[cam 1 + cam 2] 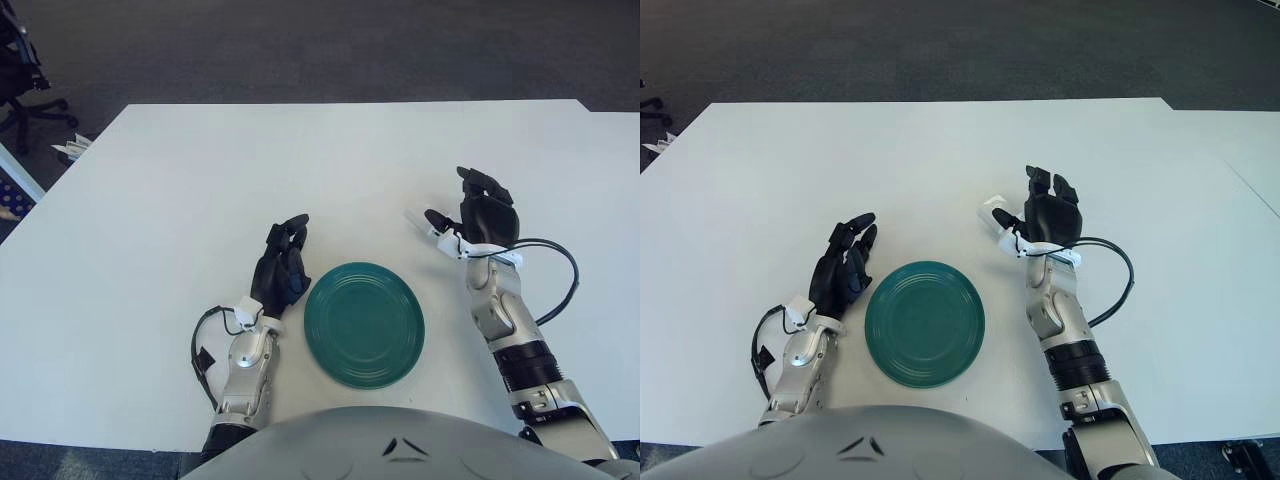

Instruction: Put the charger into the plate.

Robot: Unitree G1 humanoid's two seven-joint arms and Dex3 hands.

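Note:
The small white charger (pixel 417 217) lies on the white table (pixel 300 170), beyond the upper right rim of the green plate (pixel 364 323). My right hand (pixel 452 205) is raised just right of the charger, fingers spread and open. Its thumb reaches over the charger's near right corner and hides part of it. I cannot tell whether the thumb touches it. My left hand (pixel 283 262) shows beside the plate's left rim, fingers relaxed and holding nothing. Nothing lies in the plate.
A black office chair (pixel 22 75) and some papers (pixel 72 149) sit off the table's left edge. A black cable (pixel 556 285) loops from my right forearm. The table's far edge runs along the top, with dark carpet beyond.

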